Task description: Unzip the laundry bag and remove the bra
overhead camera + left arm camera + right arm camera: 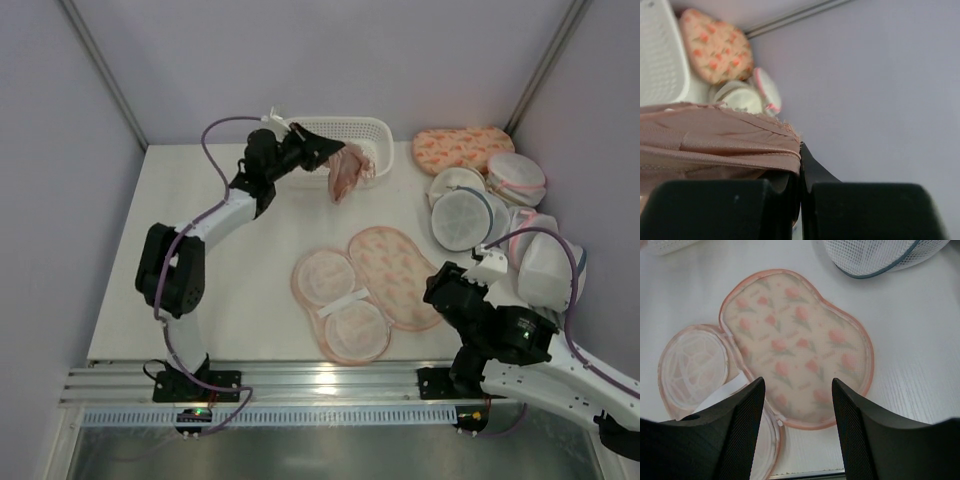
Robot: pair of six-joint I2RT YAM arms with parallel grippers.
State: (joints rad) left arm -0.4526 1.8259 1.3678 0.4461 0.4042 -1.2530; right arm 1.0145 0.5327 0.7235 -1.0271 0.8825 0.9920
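Note:
The laundry bag [395, 275] lies unzipped and folded open on the table, its printed half up and its mesh-lined half [345, 305] beside it. It also shows in the right wrist view [800, 347]. My left gripper [328, 152] is shut on the pale pink bra [347, 175] and holds it in the air at the front of the white basket [355, 132]. The bra shows at the left of the left wrist view [715, 145], pinched between the fingers. My right gripper [797, 405] is open and empty, above the bag's right edge.
A second printed bag [462, 148] lies at the back right. Several round white mesh bags [485, 205] are piled along the right side. The table's near edge and rail run below the open bag.

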